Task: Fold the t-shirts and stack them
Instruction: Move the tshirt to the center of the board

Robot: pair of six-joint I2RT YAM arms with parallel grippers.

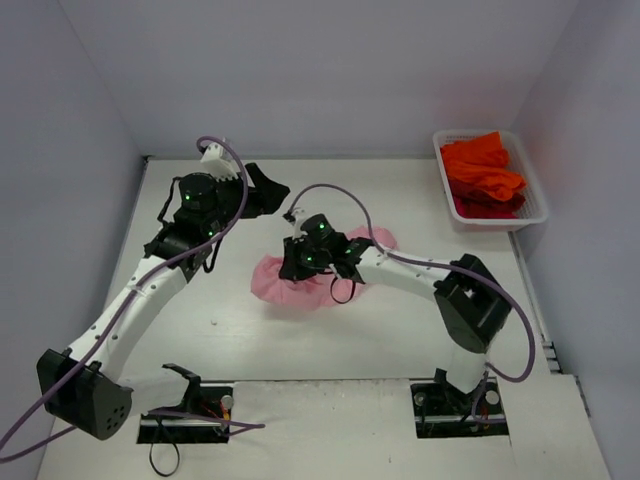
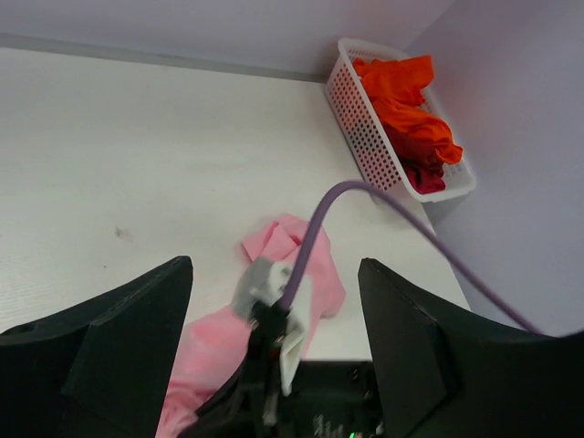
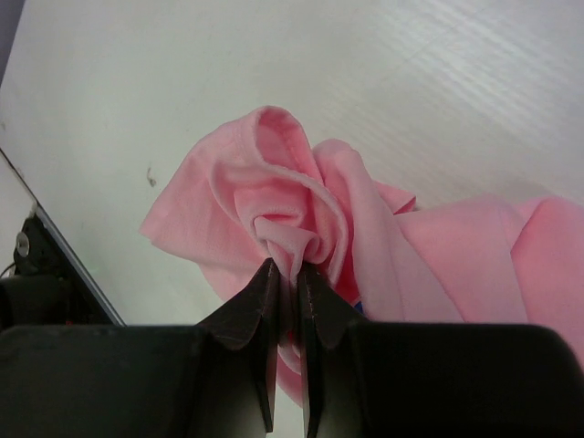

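The light pink thin cloth t-shirt (image 1: 272, 283) lies crumpled near the middle of the white table (image 1: 225, 340). It is well apart from the white plastic mesh basket (image 1: 533, 208) in the far right corner, where the bright orange-red t-shirts (image 1: 483, 170) sit heaped. The right gripper (image 3: 285, 270) has its jaws pinched almost fully together on a bunched fold of the pink t-shirt. This looks like a way to lift one edge and draw it out, since the garment has to be spread flat before any fold is possible. The left gripper (image 2: 274, 274) hangs above the table on the far side of the shirt, jaws wide apart with nothing held between them, and appears to be waiting to take a second edge

Only the right wrist view shows the grip itself, with the cloth gathering into a whorl of folds right at the fingertips and the rest trailing off to the right. From above, the wrist body hides that contact, but only that view shows how both arms stand in relation to the shirt and the basket. The left wrist view looks past the right arm's purple cable (image 2: 383, 205). It shows one corner of the pink shirt lying flat on the table, and the side wall of the basket with the orange-red cloth piled above its rim
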